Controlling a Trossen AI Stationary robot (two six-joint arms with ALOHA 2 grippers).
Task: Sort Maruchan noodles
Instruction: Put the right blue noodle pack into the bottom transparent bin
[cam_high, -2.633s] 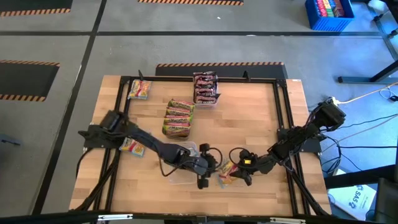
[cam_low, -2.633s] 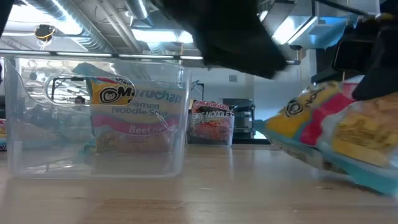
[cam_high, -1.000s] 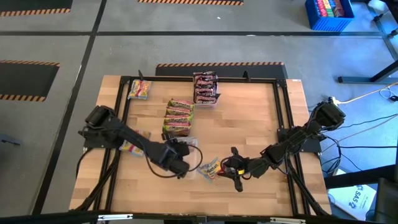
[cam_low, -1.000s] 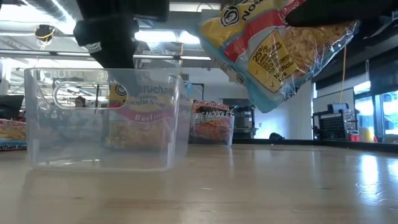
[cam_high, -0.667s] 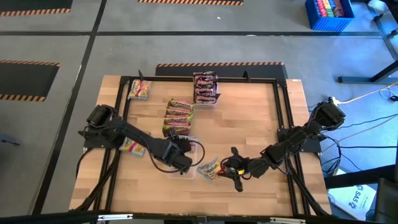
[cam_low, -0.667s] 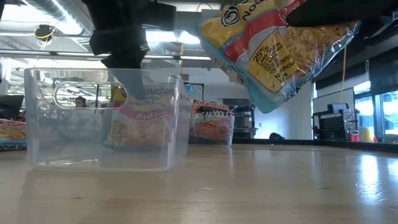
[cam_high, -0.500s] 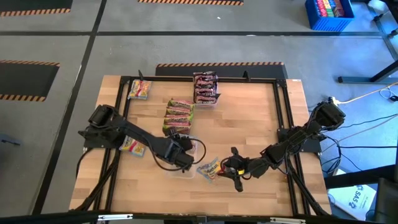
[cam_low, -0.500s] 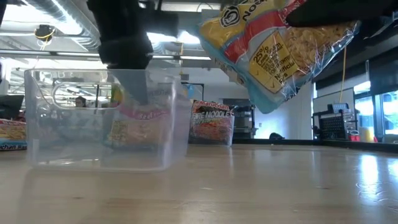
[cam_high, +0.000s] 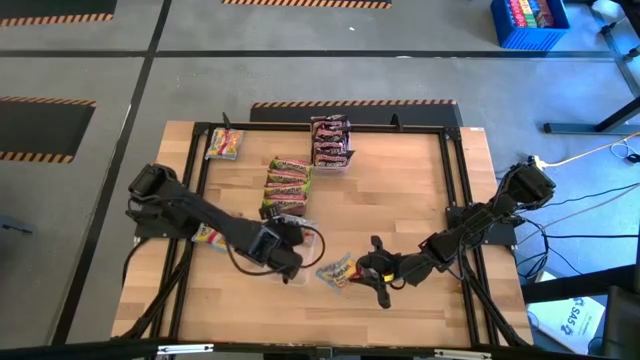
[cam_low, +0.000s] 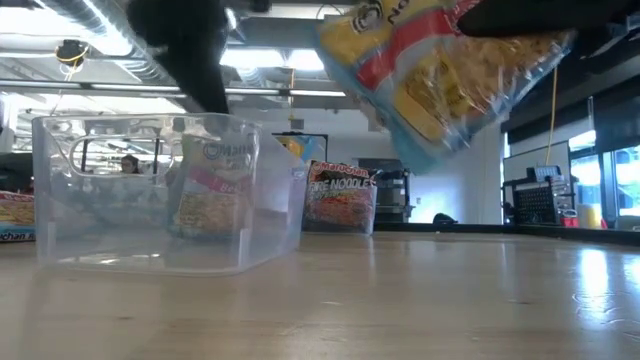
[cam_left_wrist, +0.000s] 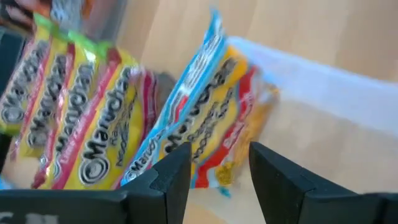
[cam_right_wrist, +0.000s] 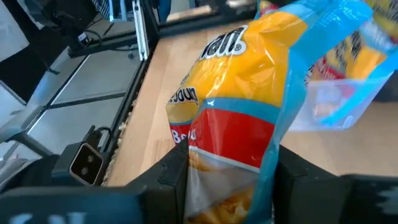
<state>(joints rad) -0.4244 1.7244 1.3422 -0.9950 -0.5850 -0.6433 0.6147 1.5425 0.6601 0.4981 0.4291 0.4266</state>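
The right hand (cam_right_wrist: 227, 165) holds a yellow-and-blue packet (cam_right_wrist: 249, 118) clear of the worktop (cam_high: 400, 190), its fingers pinched on the packet's lower part. Just beside it, toward the left arm, stands a clear tray (cam_low: 150, 200). The left hand (cam_left_wrist: 214, 162) is at that tray, fingers narrowly apart with nothing between them; ahead of it lean another packet (cam_left_wrist: 211, 118) and a row of green-edged packets (cam_left_wrist: 68, 118).

The held packet looks light, with a stiff noodle block inside slick, crinkly film. It will likely slip or swing if pinched by the film edge alone; a hold across the block's flat faces seems surer. Squeeze gently, as dry noodles crack.
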